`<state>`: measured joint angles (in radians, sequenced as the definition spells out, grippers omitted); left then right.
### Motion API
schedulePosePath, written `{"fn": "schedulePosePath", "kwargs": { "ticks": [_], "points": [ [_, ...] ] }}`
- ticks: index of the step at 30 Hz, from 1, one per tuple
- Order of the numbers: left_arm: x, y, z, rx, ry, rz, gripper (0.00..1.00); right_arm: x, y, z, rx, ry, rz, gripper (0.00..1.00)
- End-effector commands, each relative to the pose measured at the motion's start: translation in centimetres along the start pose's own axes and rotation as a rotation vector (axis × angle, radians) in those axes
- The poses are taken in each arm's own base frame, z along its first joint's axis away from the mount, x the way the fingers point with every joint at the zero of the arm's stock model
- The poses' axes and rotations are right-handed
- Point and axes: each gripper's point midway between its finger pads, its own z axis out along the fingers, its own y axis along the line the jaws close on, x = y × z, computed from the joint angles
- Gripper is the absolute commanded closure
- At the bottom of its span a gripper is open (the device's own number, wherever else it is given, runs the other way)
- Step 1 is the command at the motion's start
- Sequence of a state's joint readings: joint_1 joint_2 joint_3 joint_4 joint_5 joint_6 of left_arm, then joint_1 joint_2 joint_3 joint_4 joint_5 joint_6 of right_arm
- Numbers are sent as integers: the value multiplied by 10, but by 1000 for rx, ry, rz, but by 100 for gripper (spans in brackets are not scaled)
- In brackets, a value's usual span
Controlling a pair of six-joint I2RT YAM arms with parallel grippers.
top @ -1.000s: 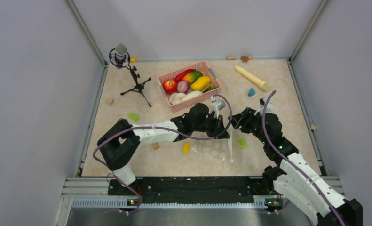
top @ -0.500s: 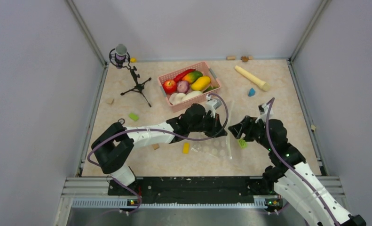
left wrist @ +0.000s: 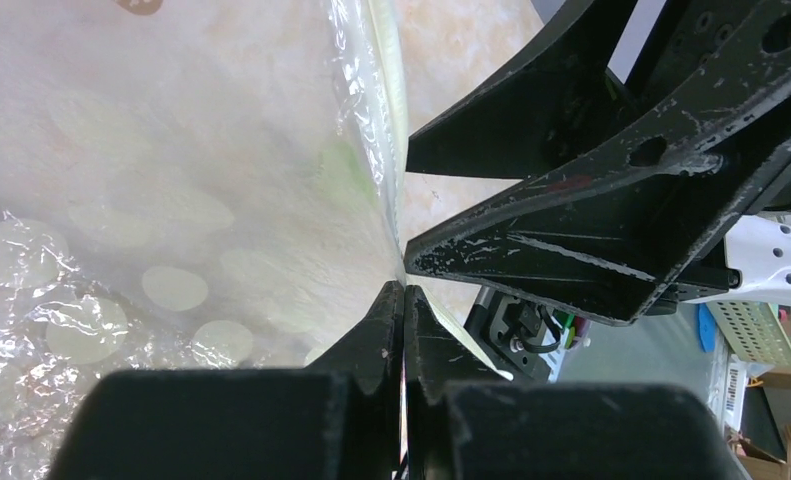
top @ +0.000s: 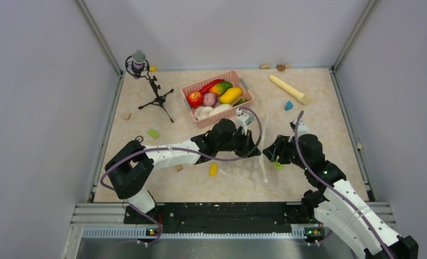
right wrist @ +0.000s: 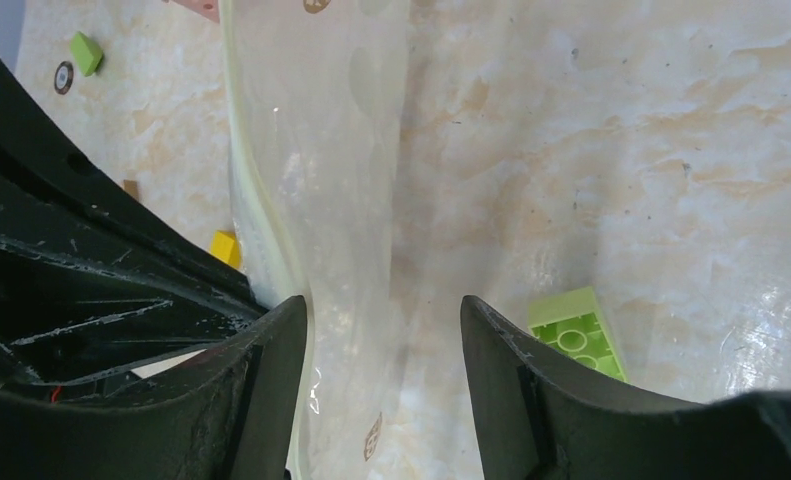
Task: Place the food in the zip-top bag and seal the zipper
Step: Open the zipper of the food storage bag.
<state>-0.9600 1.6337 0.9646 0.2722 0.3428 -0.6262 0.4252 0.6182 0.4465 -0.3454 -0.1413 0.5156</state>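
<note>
The clear dotted zip-top bag (top: 247,170) lies on the table near the front. My left gripper (top: 253,151) is shut on the bag's mouth edge, the zipper strip (left wrist: 385,95), with the film pinched between its fingertips (left wrist: 403,290). My right gripper (top: 271,157) is open, its jaws astride the same edge of the bag (right wrist: 321,150), with film between them and no grip (right wrist: 383,305). The food sits in the pink basket (top: 238,75): red apple (top: 195,98), purple onion (top: 210,99), yellow mango (top: 230,95), orange-green mango (top: 221,87), red chili (top: 209,85) and white pieces (top: 208,111).
A green brick (top: 277,163) lies just right of my right gripper and shows in the right wrist view (right wrist: 576,335). A yellow block (top: 213,169) lies left of the bag. A microphone tripod (top: 154,94) stands back left; a wooden rolling pin (top: 289,89) and a blue block (top: 289,105) lie back right.
My right gripper has moved toward the front, down onto the bag's mouth edge. My left arm has drawn back a little, still holding the bag.
</note>
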Motion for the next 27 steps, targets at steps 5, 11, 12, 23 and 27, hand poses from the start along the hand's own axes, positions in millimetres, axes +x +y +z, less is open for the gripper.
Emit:
{"fn": "schedulePosePath", "kwargs": {
  "ticks": [5,11,12,23,27],
  "points": [
    [-15,-19,-7,70,-54,32,100,-11,-9,8,50,-61,-8,43],
    [-14,-22,-7,92,-48,37,100,-17,21,9,-111,-72,-28,43],
    [-13,-23,-7,101,-48,40,100,-18,22,8,-120,-80,-29,43],
    [-16,-27,-17,103,-69,51,100,-21,-18,25,100,-125,73,44],
    [-19,-25,-24,81,-100,66,100,-16,-33,30,175,-110,86,45]
  ]
}}
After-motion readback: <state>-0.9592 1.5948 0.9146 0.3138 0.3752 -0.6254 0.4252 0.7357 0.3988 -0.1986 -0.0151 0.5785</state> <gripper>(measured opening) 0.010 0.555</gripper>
